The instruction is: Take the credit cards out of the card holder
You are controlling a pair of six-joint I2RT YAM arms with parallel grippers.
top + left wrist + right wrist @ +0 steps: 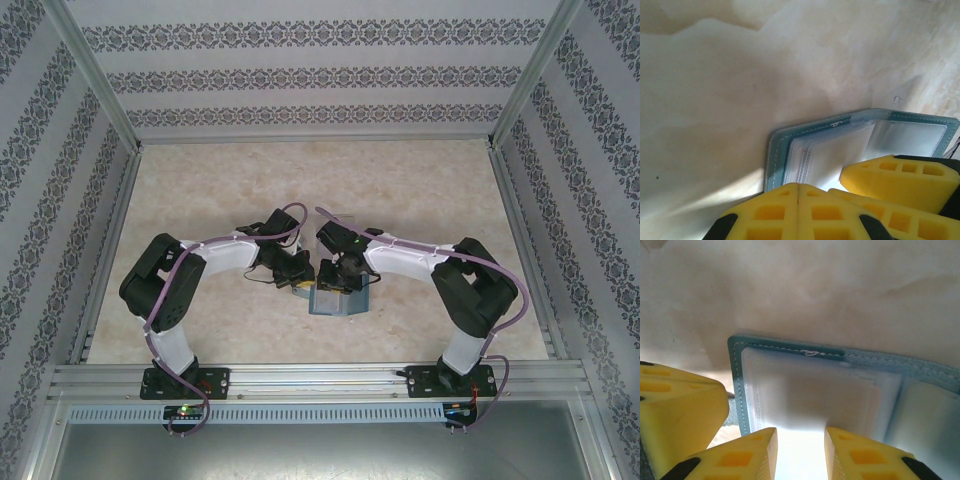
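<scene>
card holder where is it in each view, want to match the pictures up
Top external: card holder centre of picture, slightly low.
Left wrist: card holder lower right, lying open.
Right wrist: card holder centre to right edge, open.
Shared landmark: white stitch loop on its teal top edge, both wrist views.

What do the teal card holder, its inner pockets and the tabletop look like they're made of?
Teal-blue folding card holder: probably faux leather or vinyl, matte, with pale stitching along the edge. Its inner pockets: clear, glossy plastic film, judging by the glare and layered edges. Beige tabletop: smooth marble-patterned laminate or similar; the veining may be printed.
</scene>
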